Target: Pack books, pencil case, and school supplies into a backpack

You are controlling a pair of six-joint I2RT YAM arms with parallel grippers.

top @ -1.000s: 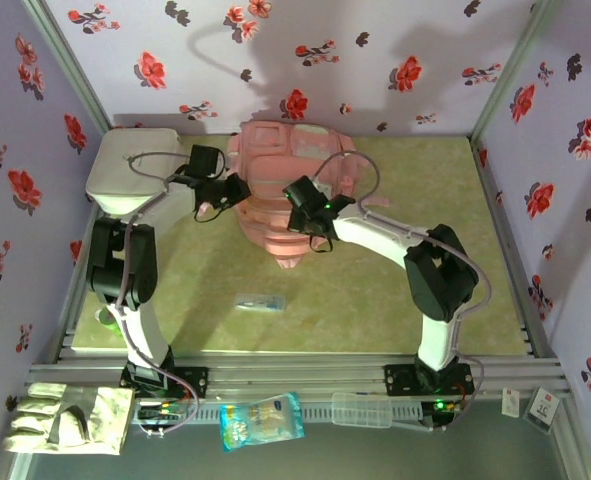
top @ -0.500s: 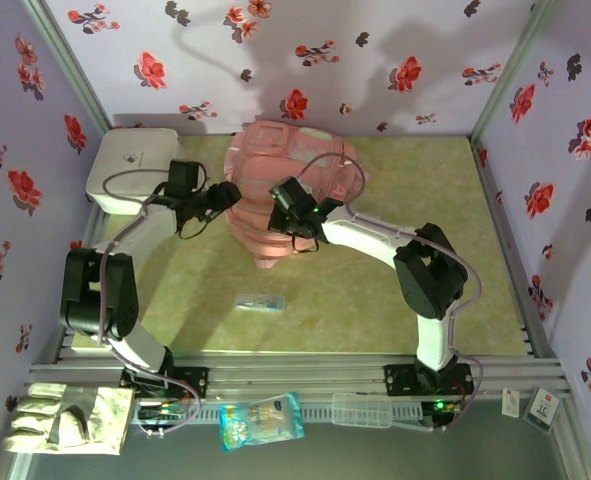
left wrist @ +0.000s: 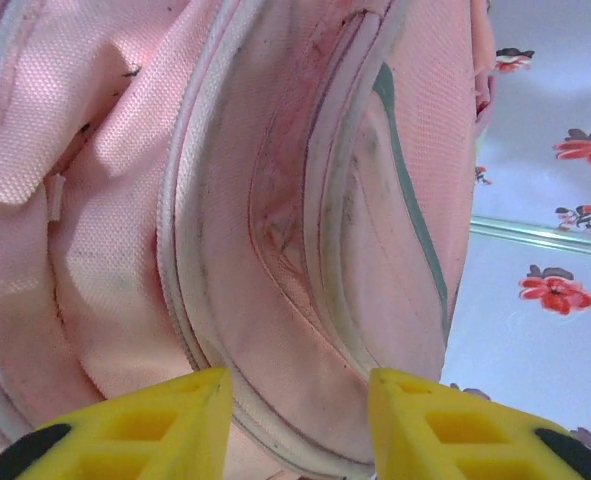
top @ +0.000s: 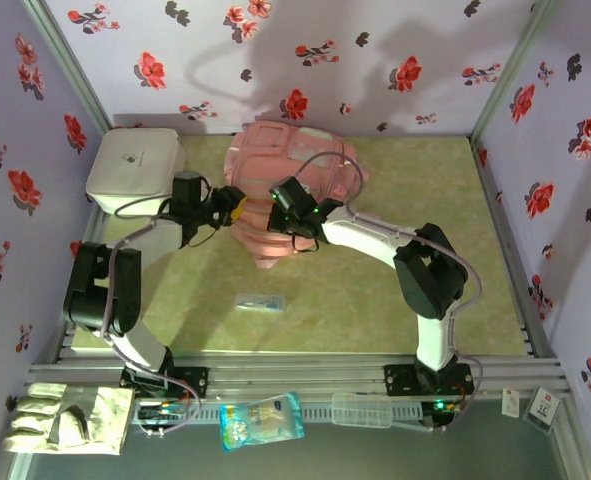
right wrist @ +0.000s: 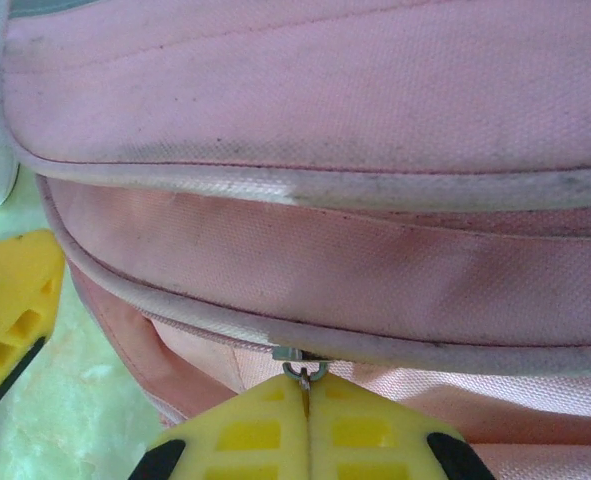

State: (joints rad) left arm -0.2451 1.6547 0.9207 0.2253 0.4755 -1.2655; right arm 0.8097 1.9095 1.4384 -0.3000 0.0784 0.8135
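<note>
While right gripper (right wrist: 307,388) pinches zipper pull (right wrist: 303,372) on backpack (top: 300,165), left gripper (left wrist: 295,390) gapes at its edge; clear packet (top: 260,302) lies unpacked on table (top: 395,290), so packing looks unfinished.

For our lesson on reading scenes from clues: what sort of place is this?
Probably a robot test booth, not a real room: flower-papered walls set in a metal frame, two arms bolted to its front rail, a pink backpack staged inside.

The pink fabric backpack (top: 287,152) with pale piping lies slumped at the far middle of the surface, its seams and trim grubby. A small metal zipper pull (right wrist: 304,372) sits on one zip line. A clear flat packet (top: 260,302) with pale blue contents lies flat nearer, well apart.
</note>
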